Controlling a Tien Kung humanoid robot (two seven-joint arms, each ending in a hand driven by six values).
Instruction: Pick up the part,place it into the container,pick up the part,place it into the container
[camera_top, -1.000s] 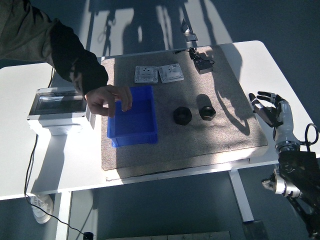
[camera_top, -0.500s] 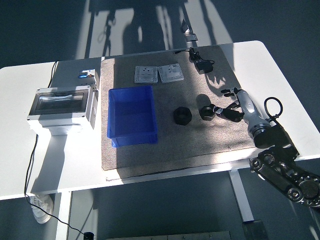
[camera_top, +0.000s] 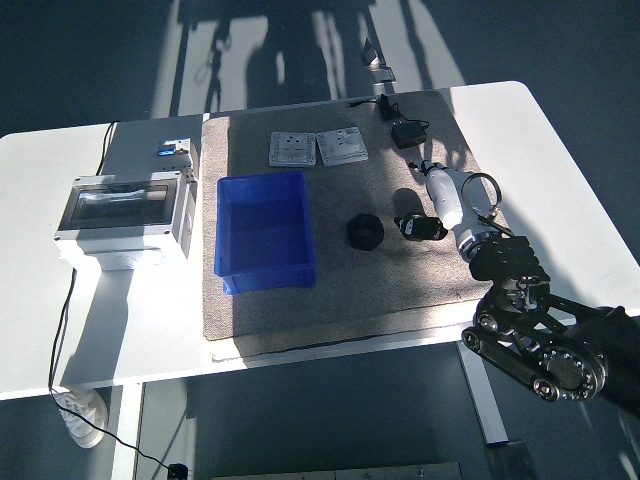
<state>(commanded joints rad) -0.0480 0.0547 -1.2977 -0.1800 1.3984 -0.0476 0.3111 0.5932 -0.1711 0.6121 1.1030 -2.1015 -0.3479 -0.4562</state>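
Note:
Two black nut-shaped parts lie on the brown mat (camera_top: 330, 290), right of the blue container (camera_top: 265, 262), which holds nothing. The left part (camera_top: 365, 231) lies free. My right hand (camera_top: 424, 224) reaches in from the lower right, its fingers curled down over the right part (camera_top: 414, 230), which still rests on the mat and is partly hidden by them. The silver back of the hand points up toward the far edge. My left arm is out of the picture.
Two white socket plates (camera_top: 291, 148) (camera_top: 342, 146) lie at the mat's far edge, with a black power adapter (camera_top: 408, 132) and its cable at the far right. A grey electrical box (camera_top: 125, 210) stands left of the container.
The person's hand left the container's rim and is gone. My right hand swung in from the table's right edge onto the right part, and its fingers came down over it.

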